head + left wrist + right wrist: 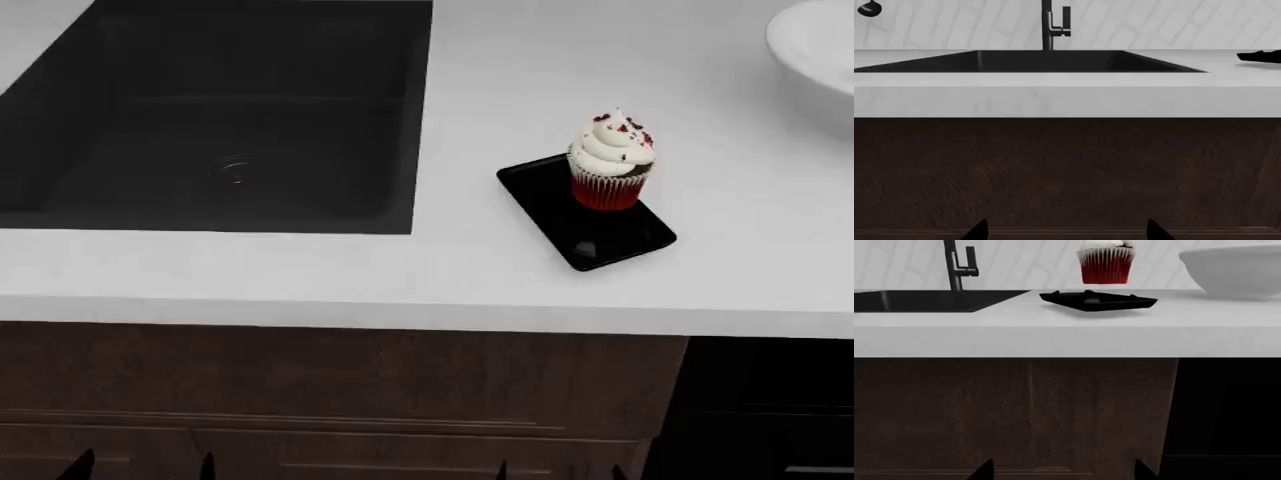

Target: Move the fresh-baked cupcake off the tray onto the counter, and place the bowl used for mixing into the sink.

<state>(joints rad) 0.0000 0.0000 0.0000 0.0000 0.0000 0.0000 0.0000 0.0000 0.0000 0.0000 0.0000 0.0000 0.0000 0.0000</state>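
The cupcake [611, 160] stands upright on the far end of the black tray [607, 235], which lies on the counter [400, 280] right of the sink [227, 120]. Only part of the white bowl [817, 50] shows at the far right, resting on the counter. In the right wrist view the cupcake [1106, 265], tray [1097, 301] and bowl [1234, 272] sit above and beyond the counter's front edge. Both grippers hang low before the cabinet fronts. The left gripper [144, 468] [1067, 231] and the right gripper [561, 472] [1064, 471] are open and hold nothing.
A dark faucet [1051, 25] rises behind the sink [1047, 61]. Dark wood cabinet fronts [334, 390] face both grippers under the thick counter edge [1067, 97]. A darker black panel [767, 410] lies to the right. A dark utensil [869, 7] hangs on the wall.
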